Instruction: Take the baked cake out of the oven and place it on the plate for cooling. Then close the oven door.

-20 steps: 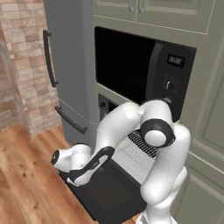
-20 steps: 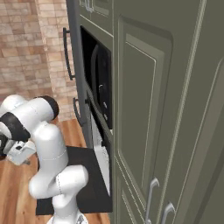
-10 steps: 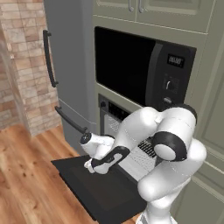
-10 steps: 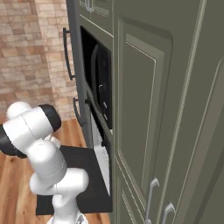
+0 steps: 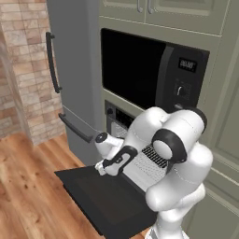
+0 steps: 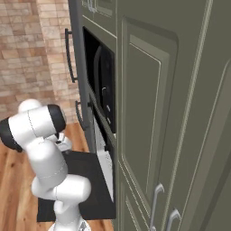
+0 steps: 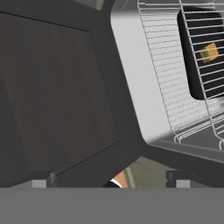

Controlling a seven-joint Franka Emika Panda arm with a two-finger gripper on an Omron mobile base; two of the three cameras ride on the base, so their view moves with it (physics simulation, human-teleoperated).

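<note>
The oven (image 5: 117, 120) stands open under the microwave, its pale inside and wire rack (image 5: 153, 157) showing. The oven door (image 5: 105, 202) hangs down flat, a black panel with a dark window. My gripper (image 5: 104, 168) hovers just above the door's inner edge, at the left of the oven mouth. In the hand view my gripper (image 7: 113, 180) is open, fingertips far apart with nothing between them, over the oven door (image 7: 57, 96). Beyond it lies the wire rack (image 7: 175, 92) with a dark tray carrying a small orange-brown cake (image 7: 209, 51). The plate is out of view.
A large black microwave (image 5: 140, 70) sits above the oven. The grey fridge (image 5: 74, 60) with long dark handles stands to the left, against a brick wall. Tall grey-green cabinet doors (image 6: 158, 135) close off the right side. Wooden floor (image 5: 28, 196) lies around the open door.
My arm has swung the hand from beyond the door's left edge rightward to the oven mouth. The jaws have stayed open. The oven door has not moved.
</note>
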